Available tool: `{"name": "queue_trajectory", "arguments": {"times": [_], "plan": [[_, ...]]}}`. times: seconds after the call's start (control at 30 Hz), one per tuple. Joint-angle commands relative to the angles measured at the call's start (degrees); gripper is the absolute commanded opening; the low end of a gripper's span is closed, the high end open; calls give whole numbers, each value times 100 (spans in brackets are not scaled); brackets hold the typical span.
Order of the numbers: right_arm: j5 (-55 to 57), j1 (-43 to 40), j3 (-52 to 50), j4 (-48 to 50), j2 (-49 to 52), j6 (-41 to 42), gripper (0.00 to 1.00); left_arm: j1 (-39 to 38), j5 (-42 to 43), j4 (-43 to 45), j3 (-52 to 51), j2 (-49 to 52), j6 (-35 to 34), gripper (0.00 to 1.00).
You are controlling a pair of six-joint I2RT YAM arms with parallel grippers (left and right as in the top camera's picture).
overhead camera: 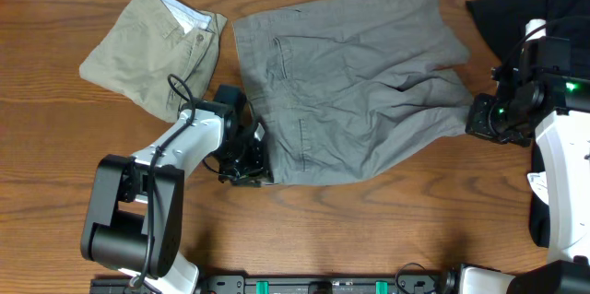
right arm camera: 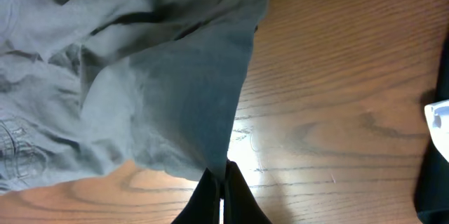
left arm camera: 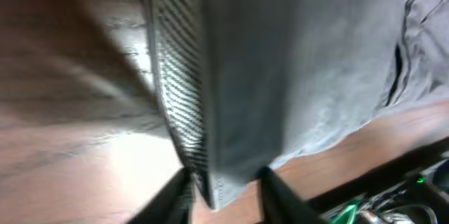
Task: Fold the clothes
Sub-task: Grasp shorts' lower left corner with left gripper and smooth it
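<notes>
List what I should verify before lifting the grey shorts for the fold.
1. Left gripper on the waistband corner of the grey shorts: ok, fabric fills the gap between its fingers.
2. Right gripper on the leg corner: ok, shut on the cloth's tip.
3. Shorts lying flat: not ok, creases bunch near the right leg.
4. Khaki shorts out of the way: ok, folded, lying left of the grey pair.
5. Black garment clear of the right arm: cannot tell, the arm overlaps it from overhead.
</notes>
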Motion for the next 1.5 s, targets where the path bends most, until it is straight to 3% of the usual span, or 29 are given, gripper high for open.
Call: {"name": "queue_trajectory", "arguments": {"times": [0.0,0.2,0.33,0.53,0.63,0.87,1.0,1.17,1.47], "plan": [[63,20,15,70,4,-83,1,70,221,-33,-15,44,-39,6],[92,-254,31,164,-7,-79,1,938,151,-1139,544,-221,463,6],[490,-570,28,-238,-7,122,1,1792,-529,-1965,1014,-719,778,6],[531,-719,28,-815,-7,94,1,2651,-579,-2452,1099,-1613,1051,6],[247,-719,37,-669,-26,-435,1,2723,-579,-2446,1119,-2046,1163,6],[-273,-719,125,-72,-302,-660,1,2623,-557,-2420,1314,-2848,1257,8],[-284,-717,122,-131,-304,-658,1,2092,-289,-2494,1143,-2763,1182,31],[-286,-717,122,-232,-304,-549,1,1104,-190,-1779,501,-2297,614,56],[-306,-717,122,-223,-306,-529,1,291,109,-1331,76,-761,328,62]]}}
